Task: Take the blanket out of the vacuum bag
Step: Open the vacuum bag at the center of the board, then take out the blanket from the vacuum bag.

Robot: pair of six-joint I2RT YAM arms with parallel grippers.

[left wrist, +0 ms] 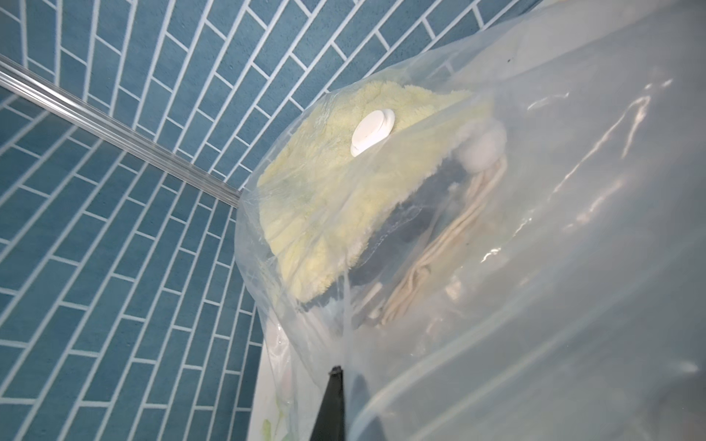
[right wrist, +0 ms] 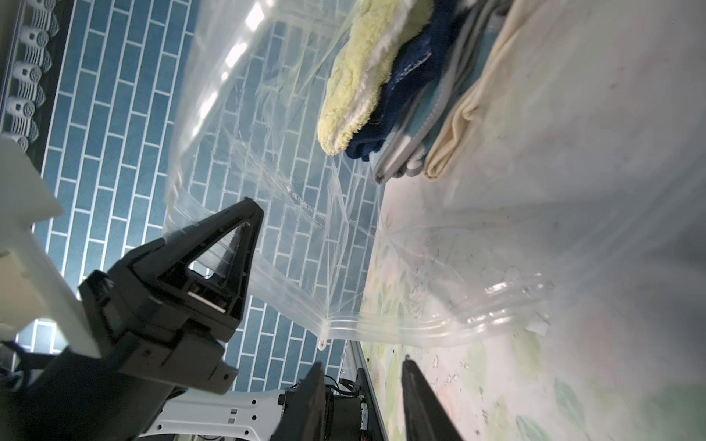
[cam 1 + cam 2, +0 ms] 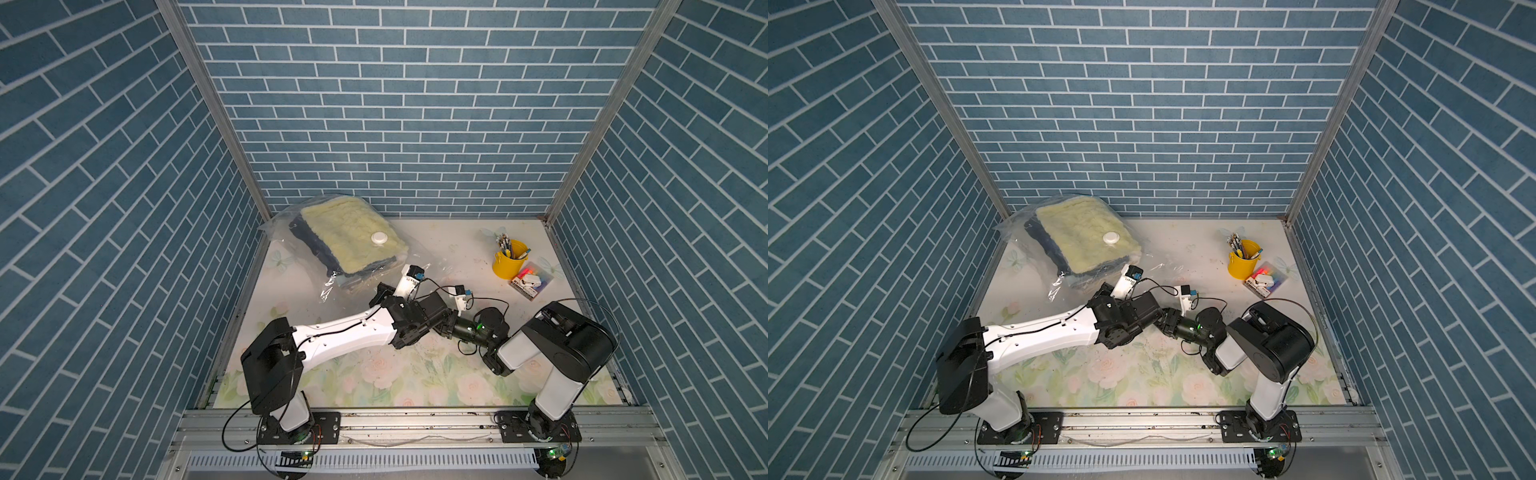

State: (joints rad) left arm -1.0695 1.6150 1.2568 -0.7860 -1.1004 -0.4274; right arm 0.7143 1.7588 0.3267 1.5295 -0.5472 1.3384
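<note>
vacuum bag is sitting in the far-left corner of the table. It's clear crinkly film bulging over a folded stack, and its far side is pressing against the back and left walls. blanket, pale yellow fleece, is lying on top of darker folded layers inside, with the white valve cap resting over it. The bag mouth is facing table centre, with the lower zip edge lying flat. Bare table is running right from there to the yellow bucket. left gripper is pinching the upper film at the mouth and holding it raised. right gripper is holding its jaws apart just short of the zip edge, probably not touching; the view is blurry.
</note>
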